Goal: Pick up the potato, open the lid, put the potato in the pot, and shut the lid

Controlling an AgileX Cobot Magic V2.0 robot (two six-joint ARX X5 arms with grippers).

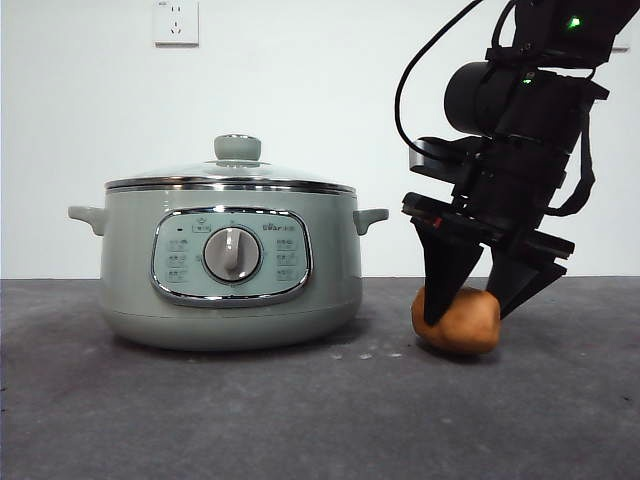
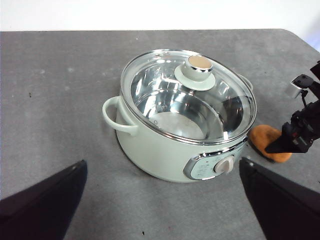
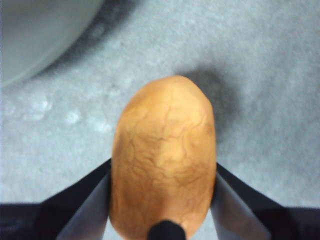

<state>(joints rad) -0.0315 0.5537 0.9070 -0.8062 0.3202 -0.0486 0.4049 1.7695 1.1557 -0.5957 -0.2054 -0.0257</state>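
Right gripper (image 1: 478,305): lowered from the upper right of the front view, tilted, jaws down on either side of the potato (image 1: 457,320) and touching its flanks. Potato: on the grey table (image 1: 300,420), just beside the pot (image 1: 231,265), on its dial-side right. Lid (image 1: 232,178): seated on the pot, sage-green knob (image 2: 199,66) up. Left gripper (image 2: 160,200): held high, well apart from the pot, looking down on it, jaws spread wide, holding nothing. White wall socket (image 1: 176,22) behind.

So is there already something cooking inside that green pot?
No, through the glass lid the pot shows only its bare shiny metal inside.
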